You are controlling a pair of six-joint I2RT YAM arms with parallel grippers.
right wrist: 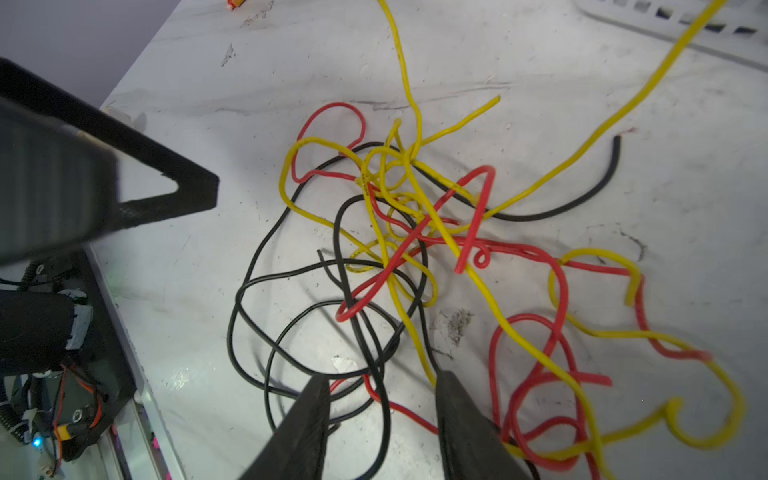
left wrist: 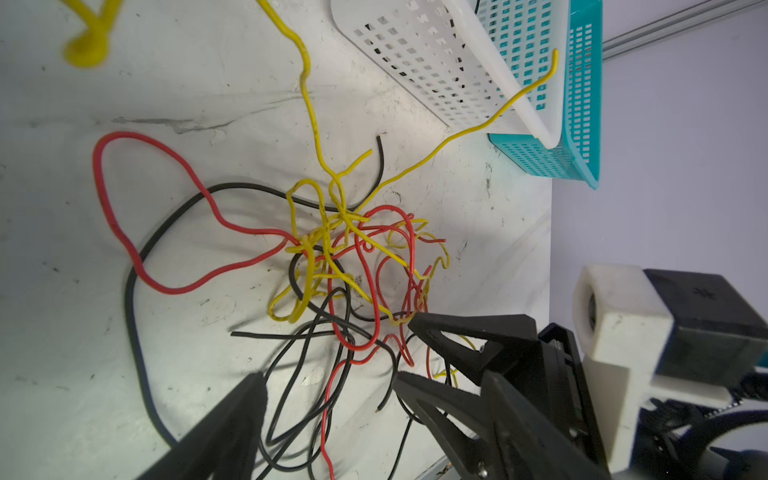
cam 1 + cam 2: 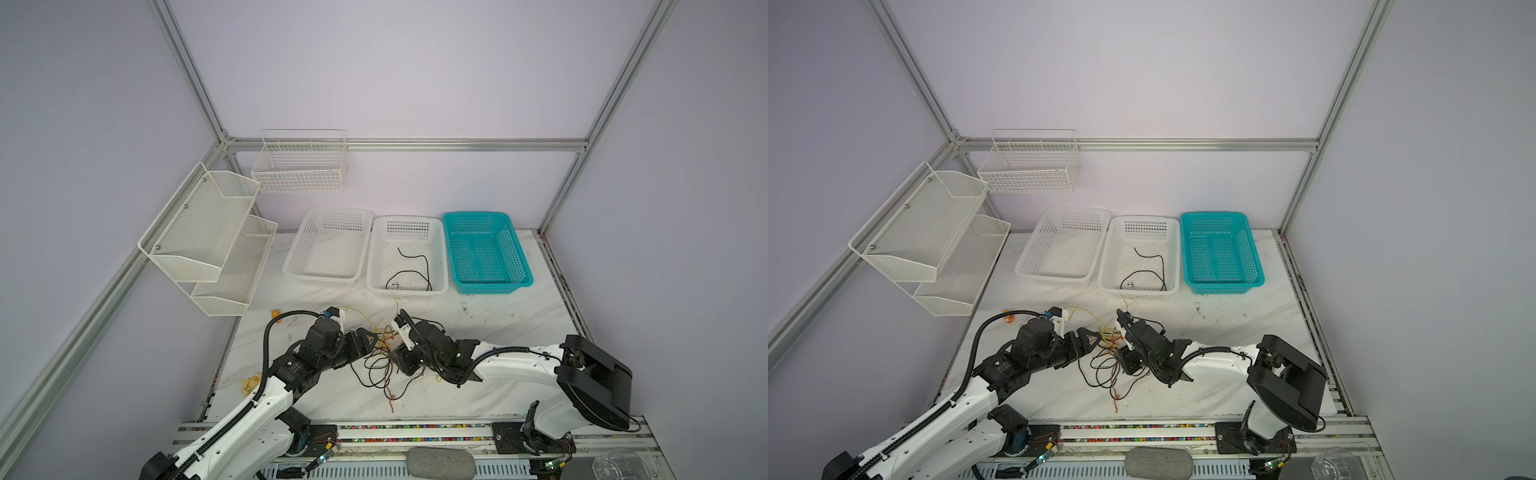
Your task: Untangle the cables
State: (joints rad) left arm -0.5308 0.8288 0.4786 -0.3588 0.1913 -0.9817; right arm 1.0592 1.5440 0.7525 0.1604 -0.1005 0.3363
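The cables lie as a knot of thin black, yellow and red wires on the white table between my two grippers. In the wrist views the knot is dense in the middle, with loose loops spreading outward. My left gripper is open at the knot's left edge; black and red strands run loosely between its wide-apart fingers. My right gripper stands open at the right edge, over black and red strands. One black cable lies in the middle white basket.
A white basket stands left of the middle one and a teal basket right of it. A yellow wire end leans on the middle basket's front wall. Mesh shelves and a wire rack hang at the back left.
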